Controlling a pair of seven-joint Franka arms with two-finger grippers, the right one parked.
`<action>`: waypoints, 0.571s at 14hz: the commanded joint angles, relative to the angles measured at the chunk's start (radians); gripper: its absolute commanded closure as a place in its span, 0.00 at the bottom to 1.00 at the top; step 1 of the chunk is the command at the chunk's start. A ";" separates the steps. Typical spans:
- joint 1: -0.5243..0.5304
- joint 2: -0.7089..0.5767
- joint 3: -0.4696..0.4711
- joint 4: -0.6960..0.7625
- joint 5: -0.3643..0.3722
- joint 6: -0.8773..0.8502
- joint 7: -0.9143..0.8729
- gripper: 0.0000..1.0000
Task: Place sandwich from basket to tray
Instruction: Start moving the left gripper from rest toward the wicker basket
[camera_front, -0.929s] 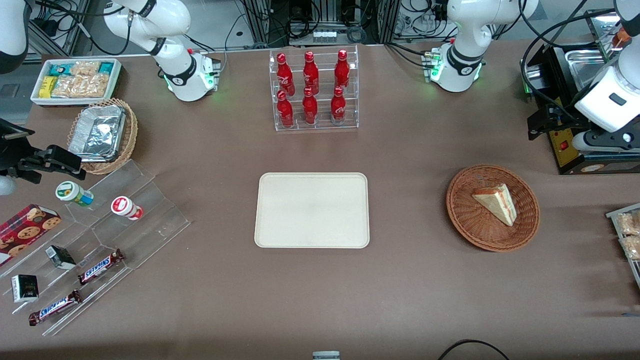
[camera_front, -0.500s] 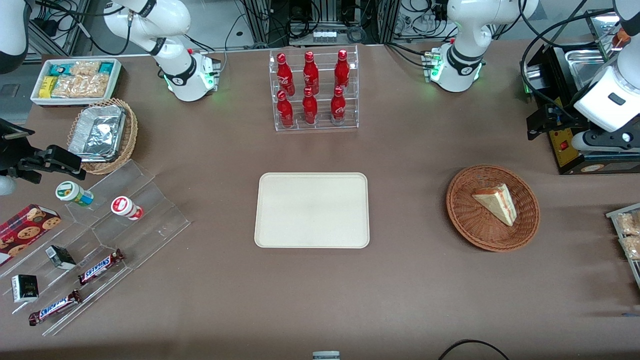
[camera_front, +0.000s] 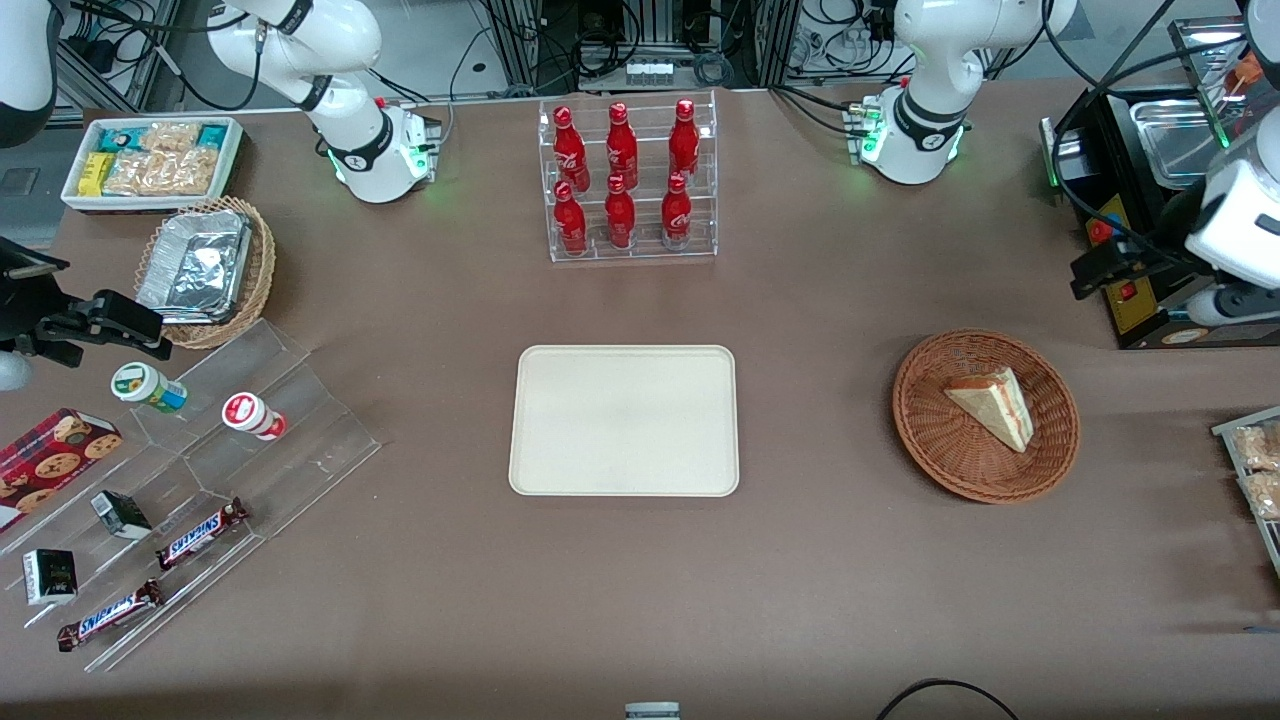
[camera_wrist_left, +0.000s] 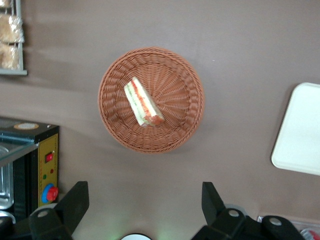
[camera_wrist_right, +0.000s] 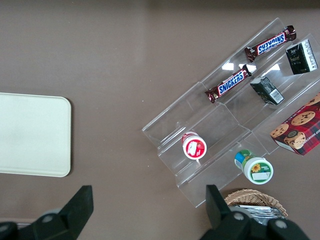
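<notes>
One sandwich: the sandwich (camera_front: 993, 406) lies alone in the basket (camera_front: 985, 470), its long cut edge with the red and green filling facing up and outward; nothing touches it.
Basket: the reddish-brown wicker bowl sits at centre right of the front view, on the brown table (camera_front: 800, 580), well apart from the tray.
Tray: the tray (camera_front: 624, 420) lies flat at the middle of the front view, bare, nearer the front camera than the rack of red bottles (camera_front: 627, 180).
Gripper: the gripper (camera_wrist_left: 142, 210) hangs high above the table, farther from the front camera than the basket; in the front view the working arm shows at the right edge, above the black appliance (camera_front: 1150, 200).
Claw state: the two dark fingers (camera_wrist_left: 75, 205) stand wide apart with only bare table between them, gripping nothing.
Step in hand: judged as the approach, with the sandwich not yet grasped and the tray not yet served.
Next move: bring the gripper over the basket, turn the fingers to straddle the wedge across its flat bread faces, then descend.
Hedge: the wedge seems to lean on the basket's sloped wall, though the tilt is hard to read from above.
Risk: soft bread may crush or slip under a hard pinch.
</notes>
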 joint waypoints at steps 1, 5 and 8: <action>0.049 0.026 0.002 0.008 0.009 -0.011 -0.050 0.00; 0.076 0.038 0.005 -0.090 0.017 0.024 -0.053 0.00; 0.105 0.055 0.005 -0.152 0.017 0.085 -0.154 0.00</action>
